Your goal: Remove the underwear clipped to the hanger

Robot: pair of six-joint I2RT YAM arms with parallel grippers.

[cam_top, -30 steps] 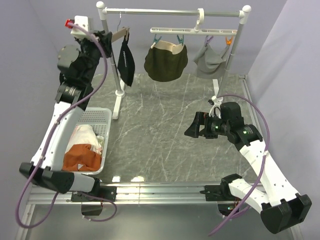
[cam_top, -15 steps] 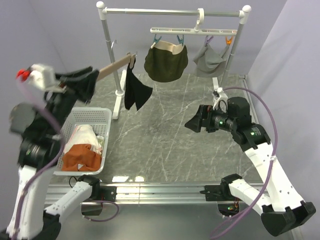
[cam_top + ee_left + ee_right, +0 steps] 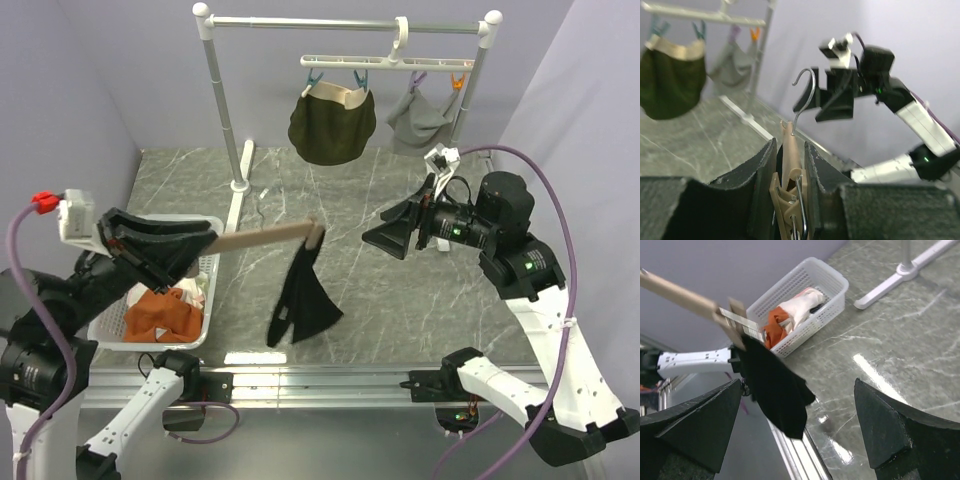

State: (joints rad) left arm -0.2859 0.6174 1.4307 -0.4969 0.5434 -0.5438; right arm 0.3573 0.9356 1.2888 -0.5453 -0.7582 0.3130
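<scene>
My left gripper (image 3: pixel 205 243) is shut on a tan wooden hanger (image 3: pixel 265 237), held out level over the table's near half. A black underwear (image 3: pixel 300 300) dangles from the clip at the hanger's far end. In the left wrist view the hanger (image 3: pixel 790 150) sits pinched between both fingers (image 3: pixel 762 172), its wire hook (image 3: pixel 805 92) pointing up. My right gripper (image 3: pixel 385 232) stands wide open to the right of the black underwear (image 3: pixel 775 390), apart from it and facing it. Olive green underwear (image 3: pixel 332 125) and grey underwear (image 3: pixel 420 118) hang clipped on the white hanger (image 3: pixel 385 63).
A white basket (image 3: pixel 205 222) at the near left holds an orange cloth (image 3: pixel 162 312) and a white cloth (image 3: pixel 165 268). The clothes rack's left pole (image 3: pixel 222 110) and foot (image 3: pixel 238 200) stand at the back left, its right pole (image 3: pixel 470 85) at the back right.
My left arm has swung the hanger with the black underwear away from the rack, down and forward over the table. My right arm has risen and turned towards it, still open.
</scene>
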